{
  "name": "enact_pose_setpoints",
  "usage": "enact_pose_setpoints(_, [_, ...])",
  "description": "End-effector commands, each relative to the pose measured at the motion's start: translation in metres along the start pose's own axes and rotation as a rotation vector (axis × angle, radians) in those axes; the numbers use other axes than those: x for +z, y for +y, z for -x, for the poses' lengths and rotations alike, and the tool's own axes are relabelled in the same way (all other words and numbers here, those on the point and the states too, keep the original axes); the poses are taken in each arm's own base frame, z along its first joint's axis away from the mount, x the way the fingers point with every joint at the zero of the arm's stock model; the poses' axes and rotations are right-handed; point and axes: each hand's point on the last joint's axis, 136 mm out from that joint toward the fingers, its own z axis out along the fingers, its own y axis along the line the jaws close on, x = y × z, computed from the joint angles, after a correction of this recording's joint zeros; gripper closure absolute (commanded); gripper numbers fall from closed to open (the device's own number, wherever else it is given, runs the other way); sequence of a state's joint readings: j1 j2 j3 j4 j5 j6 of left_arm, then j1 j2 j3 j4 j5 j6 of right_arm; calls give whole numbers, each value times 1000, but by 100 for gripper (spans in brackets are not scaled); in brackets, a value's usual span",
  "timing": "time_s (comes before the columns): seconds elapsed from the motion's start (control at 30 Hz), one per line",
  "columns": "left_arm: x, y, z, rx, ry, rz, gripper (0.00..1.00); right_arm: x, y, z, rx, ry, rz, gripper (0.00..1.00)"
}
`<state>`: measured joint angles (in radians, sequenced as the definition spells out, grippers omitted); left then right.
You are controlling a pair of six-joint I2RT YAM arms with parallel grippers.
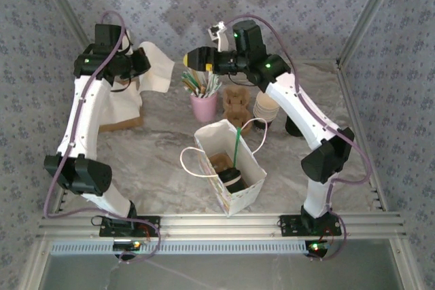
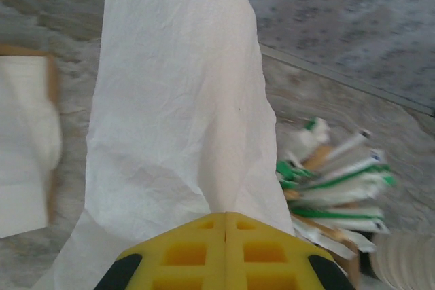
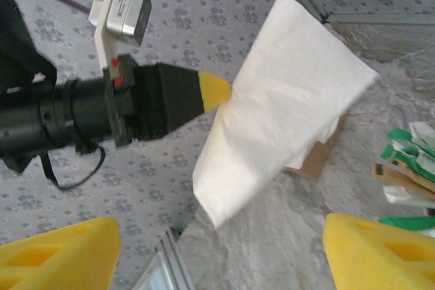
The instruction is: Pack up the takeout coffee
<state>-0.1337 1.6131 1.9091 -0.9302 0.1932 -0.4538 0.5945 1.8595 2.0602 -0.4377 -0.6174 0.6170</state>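
The takeout coffee [image 1: 233, 180] stands, black lid on, inside the open white paper bag [image 1: 250, 183], on the near side of the pink holder [image 1: 204, 107]; a green straw [image 1: 236, 146] rises from the lid. The left gripper [image 2: 225, 216], raised to the left of the holder, has its yellow fingers pinched together on a white napkin [image 2: 170, 100]; the right gripper [image 3: 217, 229], raised just beyond the holder and facing the napkin, is spread wide, holding nothing. A stack of lidless cups [image 1: 266, 106] stands right of the holder; sachets and sticks fill the holder itself.
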Motion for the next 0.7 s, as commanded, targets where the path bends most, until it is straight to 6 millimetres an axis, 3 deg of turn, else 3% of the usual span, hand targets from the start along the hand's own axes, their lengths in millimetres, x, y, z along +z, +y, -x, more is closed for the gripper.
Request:
enact_pose_setpoints(0.0, [-28,-39,1,58,-34,-124,100,0,22,18,49,-44,59,20])
enact_pose_setpoints(0.07, [-32,-53,-3,95,-41,-154,100,1,26,25,78,-66,67,19])
enact_pose_setpoints(0.37, [-60,-103,-22,272,-120,-284,100,18,10,39,233,-113,23,16])
enact_pose_setpoints(0.5, [-73,-116,-29,326,-158,-325,100,26,-1,37,295,-113,-2,15])
enact_pose_setpoints(0.67, [-77,-130,-42,390,-155,-358,100,36,-2,35,336,-103,13,13])
